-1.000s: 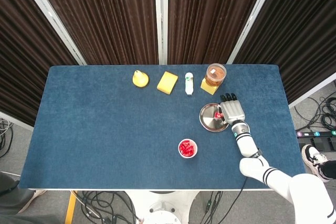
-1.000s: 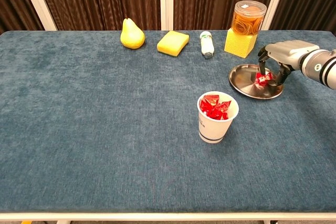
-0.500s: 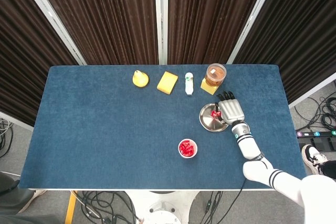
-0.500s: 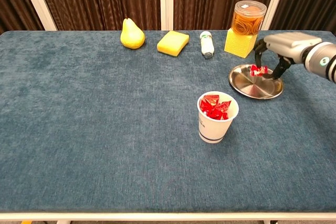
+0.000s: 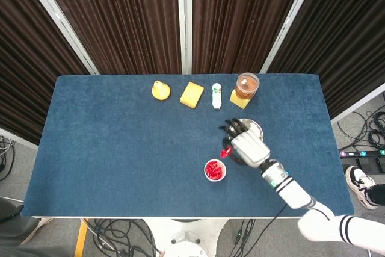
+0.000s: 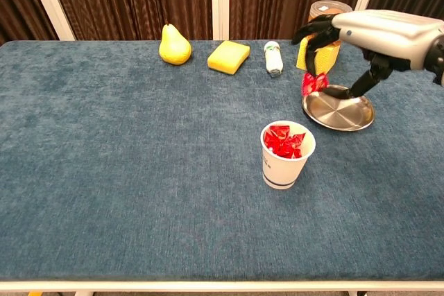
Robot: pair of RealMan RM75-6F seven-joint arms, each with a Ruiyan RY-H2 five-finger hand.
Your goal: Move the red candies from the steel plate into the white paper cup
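My right hand point(image 5: 245, 144) point(image 6: 361, 32) hangs in the air between the steel plate point(image 6: 338, 109) point(image 5: 254, 128) and the white paper cup point(image 6: 286, 154) point(image 5: 215, 170). It pinches one red candy point(image 6: 313, 83) point(image 5: 227, 151) at its fingertips, above the plate's left rim. The cup stands in front of the plate, to its left, and holds several red candies point(image 6: 284, 141). The plate's visible surface is bare in the chest view. My left hand is in neither view.
Along the table's far edge lie a yellow pear point(image 6: 174, 45), a yellow sponge point(image 6: 229, 56), a small white bottle point(image 6: 273, 57) on its side, and a clear jar point(image 5: 246, 85) on a yellow block point(image 6: 316, 57), partly hidden behind my right hand.
My right hand has lifted the red candy off the plate and carried it up and to the left, toward the cup. The plate now looks bare.
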